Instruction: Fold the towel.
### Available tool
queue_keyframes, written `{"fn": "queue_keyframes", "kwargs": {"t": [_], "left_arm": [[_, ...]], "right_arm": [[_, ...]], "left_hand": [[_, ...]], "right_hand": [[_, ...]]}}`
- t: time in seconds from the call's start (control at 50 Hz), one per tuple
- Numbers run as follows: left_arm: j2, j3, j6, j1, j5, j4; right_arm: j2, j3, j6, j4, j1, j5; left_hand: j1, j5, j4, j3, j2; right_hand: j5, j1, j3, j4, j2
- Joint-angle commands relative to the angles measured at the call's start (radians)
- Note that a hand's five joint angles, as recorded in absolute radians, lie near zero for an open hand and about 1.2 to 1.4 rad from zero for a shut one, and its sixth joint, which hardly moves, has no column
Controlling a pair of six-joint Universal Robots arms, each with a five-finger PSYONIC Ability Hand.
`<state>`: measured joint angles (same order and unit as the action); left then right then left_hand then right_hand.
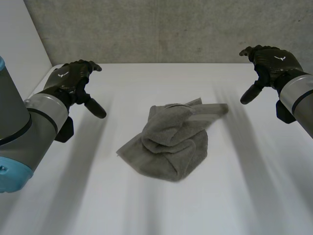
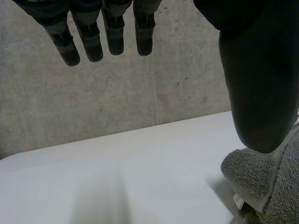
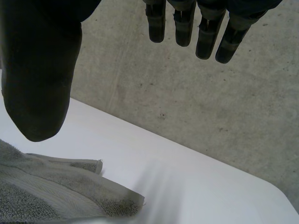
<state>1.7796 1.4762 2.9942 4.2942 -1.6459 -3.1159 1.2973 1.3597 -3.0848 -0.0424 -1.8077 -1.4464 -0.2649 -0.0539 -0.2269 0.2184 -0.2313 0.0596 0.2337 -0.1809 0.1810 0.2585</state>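
Observation:
A grey towel (image 1: 171,139) lies crumpled in a loose heap at the middle of the white table (image 1: 146,205). My left hand (image 1: 73,81) hovers above the table to the towel's left, fingers relaxed and empty. My right hand (image 1: 269,63) hovers to the towel's right, also relaxed and holding nothing. In the left wrist view the fingers (image 2: 88,42) hang straight with the thumb (image 2: 257,79) apart, and a bunched towel edge (image 2: 252,175) lies below the thumb. Straight fingers (image 3: 205,32) and a spread thumb (image 3: 39,74) show in the right wrist view, above a towel corner (image 3: 70,191).
A grey concrete wall (image 1: 161,29) rises behind the table's far edge. A white side panel (image 1: 19,44) stands at the far left. Bare table surface surrounds the towel on all sides.

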Motion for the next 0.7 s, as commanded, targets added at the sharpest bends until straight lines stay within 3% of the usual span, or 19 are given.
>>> {"fn": "queue_keyframes", "kwargs": {"t": [0.02,0.06,0.1,0.12,0.14,0.16,0.2,0.22,0.26,0.3,0.48,0.54,0.58,0.6,0.64,0.7], "left_arm": [[0.004,0.0,0.002,-0.002,0.001,-0.003],[0.007,0.001,0.002,-0.004,0.003,-0.004],[0.017,0.001,0.002,-0.013,0.026,-0.016],[0.017,0.001,0.002,-0.013,0.026,-0.017],[0.035,0.001,0.002,-0.025,0.05,-0.029],[0.035,0.001,0.002,-0.025,0.051,-0.029],[0.084,-0.01,-0.003,-0.054,0.107,-0.053],[0.084,-0.01,-0.003,-0.054,0.107,-0.053],[0.142,-0.025,-0.017,-0.073,0.155,-0.075],[0.179,-0.042,-0.029,-0.077,0.175,-0.085],[0.381,-0.157,-0.06,-0.125,0.218,-0.092],[0.414,-0.172,-0.064,-0.133,0.218,-0.092],[0.464,-0.194,-0.064,-0.151,0.218,-0.092],[0.465,-0.194,-0.064,-0.151,0.218,-0.092],[0.491,-0.201,-0.067,-0.156,0.209,-0.093],[0.494,-0.201,-0.07,-0.157,0.207,-0.092]], "right_arm": [[-0.003,-0.002,-0.002,0.01,0.002,0.01],[-0.003,-0.002,-0.002,0.019,0.002,0.032],[-0.006,-0.014,0.005,0.035,0.001,0.119],[-0.006,-0.014,0.005,0.035,0.001,0.119],[-0.016,-0.024,0.014,0.038,0.004,0.186],[-0.016,-0.024,0.014,0.038,0.004,0.187],[-0.073,-0.059,0.031,0.039,0.004,0.347],[-0.073,-0.059,0.031,0.039,0.004,0.348],[-0.172,-0.135,0.035,0.036,0.002,0.458],[-0.226,-0.181,0.035,0.029,0.001,0.49],[-0.553,-0.428,0.041,0.01,-0.065,0.517],[-0.592,-0.452,0.041,0.009,-0.073,0.52],[-0.66,-0.499,0.041,0.009,-0.093,0.521],[-0.661,-0.499,0.041,0.009,-0.093,0.521],[-0.719,-0.539,0.041,0.004,-0.119,0.524],[-0.736,-0.547,0.043,-0.004,-0.124,0.535]], "left_hand": [[0.09,0.053,0.052,-0.044,0.056],[0.09,0.053,0.052,-0.044,0.056],[0.081,0.044,0.052,-0.044,0.047],[0.081,0.044,0.052,-0.044,0.047],[0.078,0.041,0.052,-0.044,0.044],[0.078,0.041,0.052,-0.044,0.044],[0.066,0.03,0.052,-0.044,0.033],[0.066,0.03,0.052,-0.044,0.032],[0.06,0.024,0.052,-0.044,0.027],[0.049,0.012,0.052,-0.044,0.015],[-0.089,-0.125,0.052,-0.044,-0.123],[-0.142,-0.179,0.052,-0.044,-0.176],[-0.405,-0.441,0.052,-0.044,-0.438],[-0.407,-0.443,0.052,-0.044,-0.44],[-0.76,-0.797,0.052,-0.044,-0.794],[-0.92,-0.957,0.052,-0.044,-0.954]], "right_hand": [[-0.06,-0.059,0.006,-0.006,-0.084],[-0.06,-0.059,0.006,-0.006,-0.084],[-0.06,-0.059,0.006,-0.006,-0.084],[-0.06,-0.059,0.006,-0.006,-0.084],[-0.06,-0.059,0.006,-0.006,-0.084],[-0.06,-0.059,0.006,-0.006,-0.084],[-0.06,-0.059,0.006,-0.006,-0.084],[-0.06,-0.059,0.006,-0.006,-0.084],[-0.06,-0.059,0.006,-0.006,-0.084],[-0.06,-0.059,0.006,-0.006,-0.084],[-0.06,-0.059,0.006,-0.006,-0.084],[-0.06,-0.059,0.006,-0.006,-0.084],[-0.06,-0.059,0.006,-0.006,-0.084],[-0.06,-0.059,0.006,-0.006,-0.084],[0.053,0.053,0.006,-0.006,0.028],[0.2,0.201,0.006,-0.006,0.176]]}}
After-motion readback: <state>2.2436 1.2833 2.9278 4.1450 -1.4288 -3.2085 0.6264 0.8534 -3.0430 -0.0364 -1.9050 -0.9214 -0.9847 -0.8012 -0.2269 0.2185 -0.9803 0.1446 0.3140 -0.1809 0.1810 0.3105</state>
